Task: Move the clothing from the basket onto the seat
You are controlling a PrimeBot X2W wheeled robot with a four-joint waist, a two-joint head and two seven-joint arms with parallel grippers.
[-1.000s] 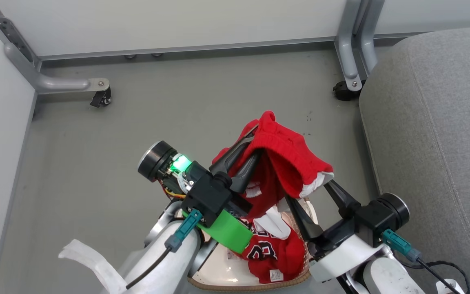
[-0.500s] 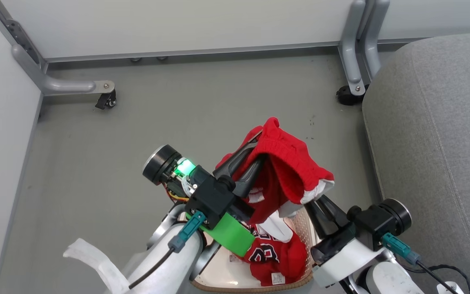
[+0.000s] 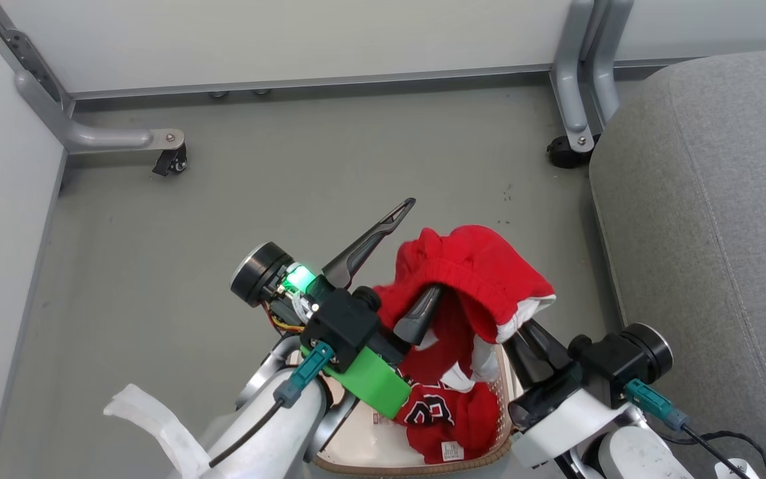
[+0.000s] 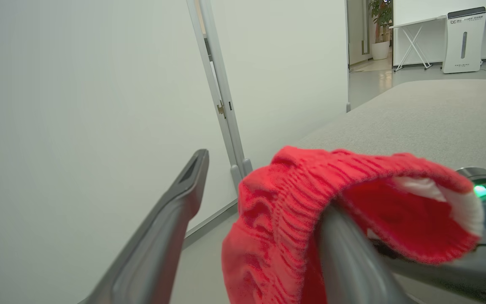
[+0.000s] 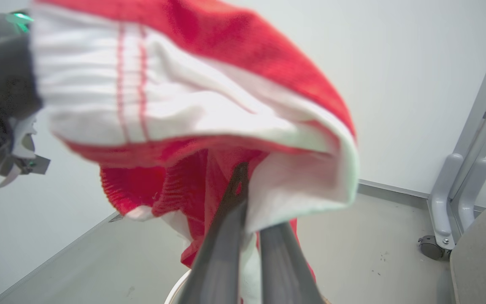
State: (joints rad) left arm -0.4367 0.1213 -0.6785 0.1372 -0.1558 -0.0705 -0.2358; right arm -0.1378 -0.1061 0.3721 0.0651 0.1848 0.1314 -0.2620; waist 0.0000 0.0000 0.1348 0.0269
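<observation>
The red shorts (image 3: pixel 473 266) hang above the basket (image 3: pixel 416 460), draped over one finger (image 3: pixel 421 313) of my left gripper (image 3: pixel 423 247), which is open; its other finger points free up and left. My right gripper (image 3: pixel 528 334) is shut on the shorts' white-trimmed hem (image 3: pixel 521 313). In the left wrist view the shorts (image 4: pixel 293 219) cover the right finger of the open left gripper (image 4: pixel 264 183). The right wrist view shows the right gripper (image 5: pixel 247 198) pinching red-and-white cloth (image 5: pixel 209 105). A red jersey (image 3: pixel 453 416) lies in the basket. The grey seat (image 3: pixel 709 199) is at the right.
Grey floor (image 3: pixel 276 186) stretches ahead to a white partition wall. Metal frame legs with castors stand at the back left (image 3: pixel 169 159) and back right (image 3: pixel 564 150), the latter close to the seat's corner. A white panel runs along the left side.
My left gripper has opened and let go of the shorts, which slumped over its inner finger. My right gripper closed on the shorts' white hem.
</observation>
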